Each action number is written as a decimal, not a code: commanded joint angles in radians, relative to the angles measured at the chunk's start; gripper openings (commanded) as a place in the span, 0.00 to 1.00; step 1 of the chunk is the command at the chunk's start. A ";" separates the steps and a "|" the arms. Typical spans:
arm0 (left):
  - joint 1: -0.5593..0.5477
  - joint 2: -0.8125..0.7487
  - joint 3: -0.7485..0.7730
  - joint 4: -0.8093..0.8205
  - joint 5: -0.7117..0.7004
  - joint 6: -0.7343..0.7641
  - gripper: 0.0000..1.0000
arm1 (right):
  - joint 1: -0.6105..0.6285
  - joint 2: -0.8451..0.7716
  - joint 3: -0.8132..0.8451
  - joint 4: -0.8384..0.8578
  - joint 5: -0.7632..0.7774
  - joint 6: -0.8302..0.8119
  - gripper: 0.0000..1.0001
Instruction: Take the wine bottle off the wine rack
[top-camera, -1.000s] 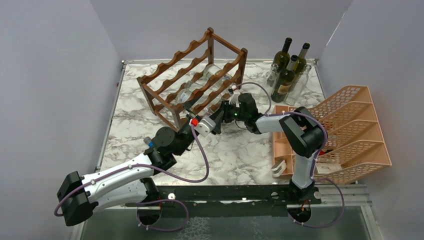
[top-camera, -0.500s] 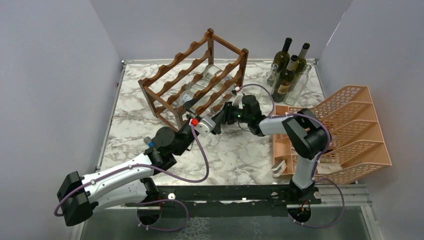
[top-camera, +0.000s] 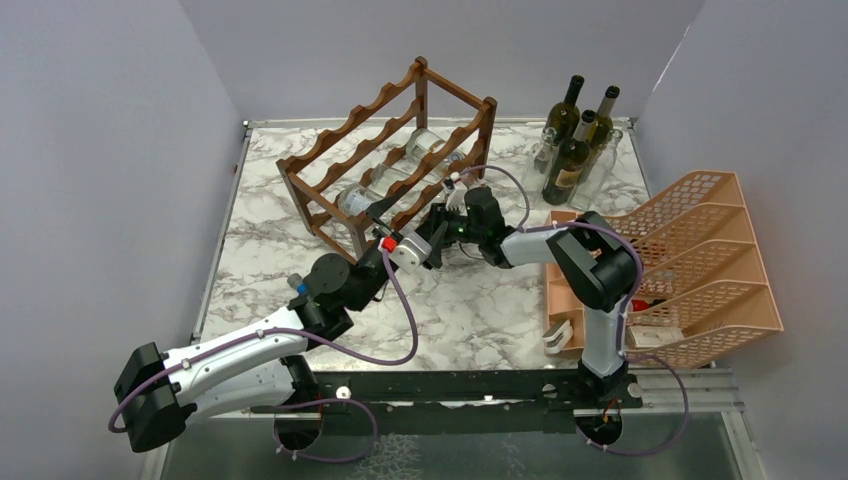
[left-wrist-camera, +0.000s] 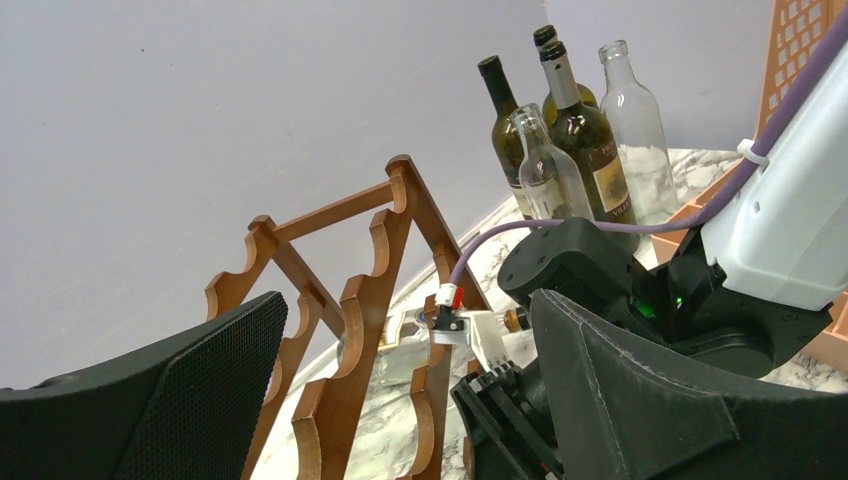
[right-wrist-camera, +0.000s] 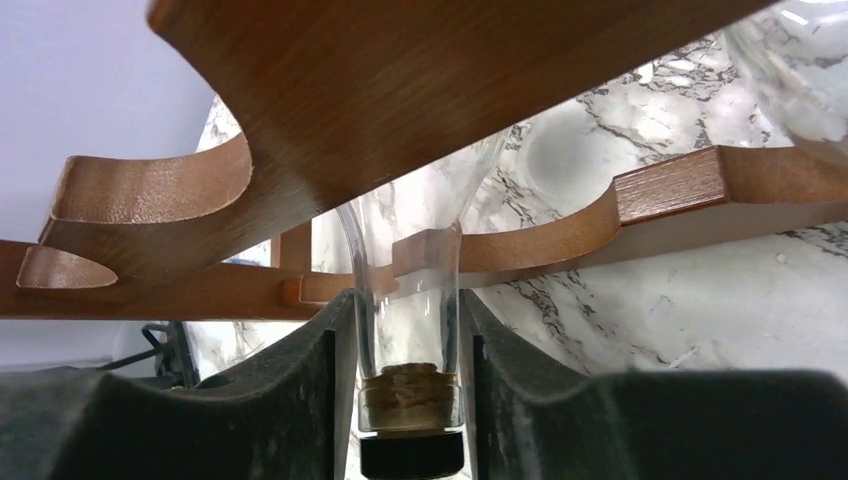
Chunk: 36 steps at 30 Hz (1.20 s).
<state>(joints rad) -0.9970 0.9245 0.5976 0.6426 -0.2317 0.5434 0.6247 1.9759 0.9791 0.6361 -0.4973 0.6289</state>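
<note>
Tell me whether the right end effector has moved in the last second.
Yes. The right end effector shifted left, away from the standing bottles, along the wine rack.

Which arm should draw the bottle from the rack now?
Right. The right gripper is shut on the bottle by its neck, inside the rack. The left gripper is open beside the rack, holding nothing.

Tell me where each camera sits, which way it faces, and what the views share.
Top external: overhead and behind, looking down on the table; left arm and right arm show.
Left wrist: high, facing the wine rack and standing bottles past its open left claw.
Right wrist: at the rack's rail, facing the clear bottle whose neck the right claw grips.
Shared: all three show the rack.
</note>
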 joint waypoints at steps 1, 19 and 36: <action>-0.002 -0.014 -0.012 0.028 -0.001 0.001 0.99 | 0.011 -0.005 0.022 -0.002 0.041 0.006 0.48; -0.002 -0.023 -0.013 0.028 -0.001 0.003 0.99 | -0.218 -0.167 -0.081 -0.161 0.060 -0.129 0.86; -0.003 -0.029 -0.013 0.028 -0.003 0.010 0.99 | -0.250 0.056 0.131 -0.124 -0.010 -0.109 0.79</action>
<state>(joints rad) -0.9970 0.9142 0.5976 0.6426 -0.2317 0.5442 0.3714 1.9846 1.0782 0.4721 -0.4683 0.5060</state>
